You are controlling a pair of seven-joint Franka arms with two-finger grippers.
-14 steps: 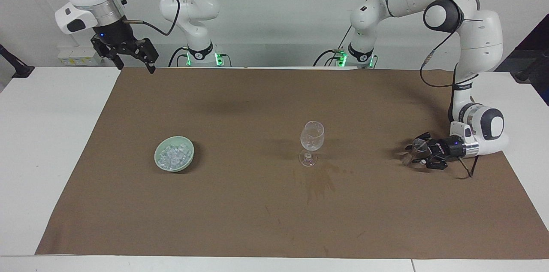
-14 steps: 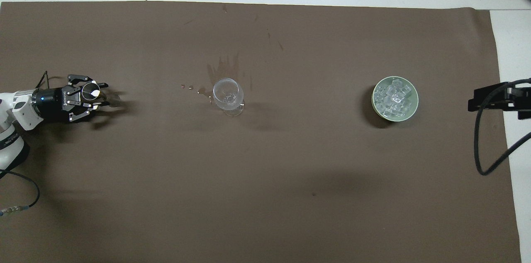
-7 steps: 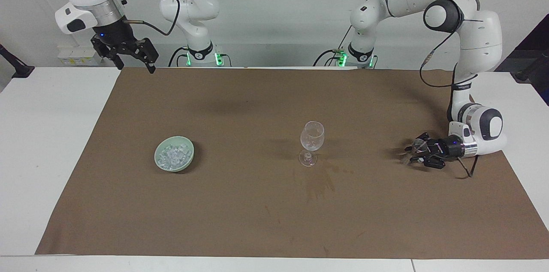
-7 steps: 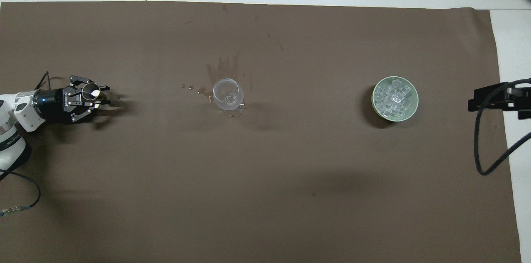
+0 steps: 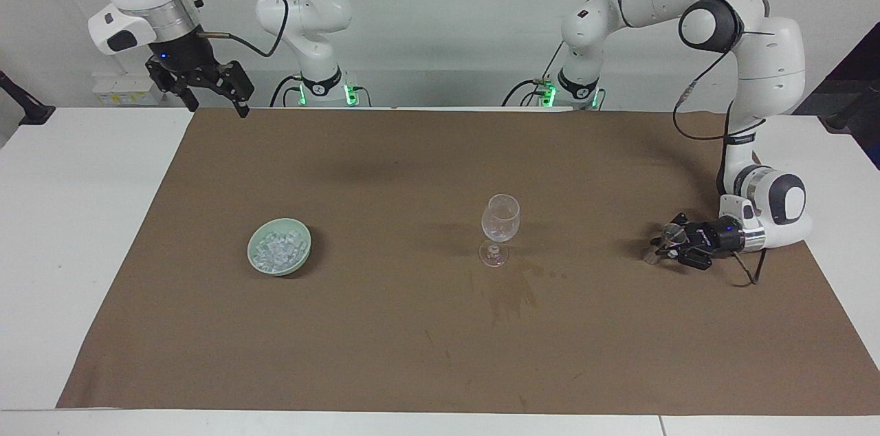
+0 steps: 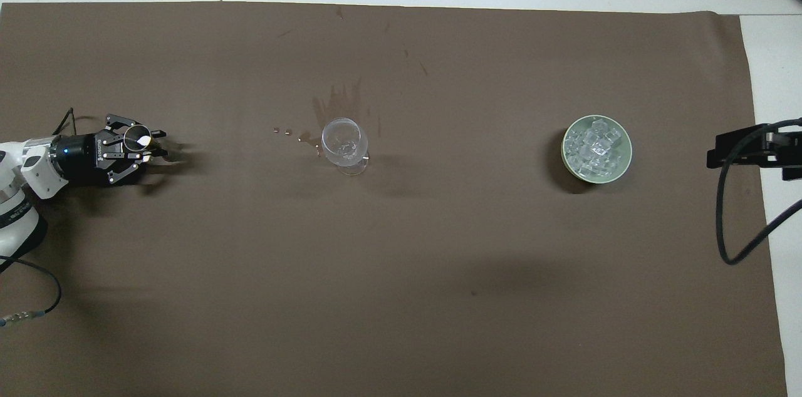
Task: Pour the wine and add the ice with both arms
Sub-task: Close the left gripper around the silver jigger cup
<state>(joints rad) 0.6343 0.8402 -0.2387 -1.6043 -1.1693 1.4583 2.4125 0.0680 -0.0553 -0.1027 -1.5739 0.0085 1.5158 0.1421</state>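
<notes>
Room: a plain pale wall rises above the robots' end, cables and green base lights showing there.
Worktop: white worktop (image 5: 82,230) under a wide brown mat (image 6: 401,297), with dried stains and a few drops beside the glass.
Left arm: reaches low over its own end of the mat; the left hand (image 5: 661,246) (image 6: 156,148) lies sideways, clamped on the jigger (image 5: 671,235) (image 6: 136,138).
Right arm: waits high over the mat's corner at its own end; the right hand (image 5: 214,96) has its fingers apart and holds nothing.
Bowl: pale green bowl (image 5: 256,248) (image 6: 567,159) toward the right arm's end, heaped with ice (image 5: 278,248) (image 6: 595,146).
Glass: stemmed wine glass (image 5: 500,219) (image 6: 343,145) stands upright mid-mat, well apart from bowl and jigger; it looks empty.
Progress: early, by the look of it: the jigger is gripped but not lifted clear, nothing poured, no ice moved.
Left to do: carry the jigger to the glass, tip it, then bring the ice.
</notes>
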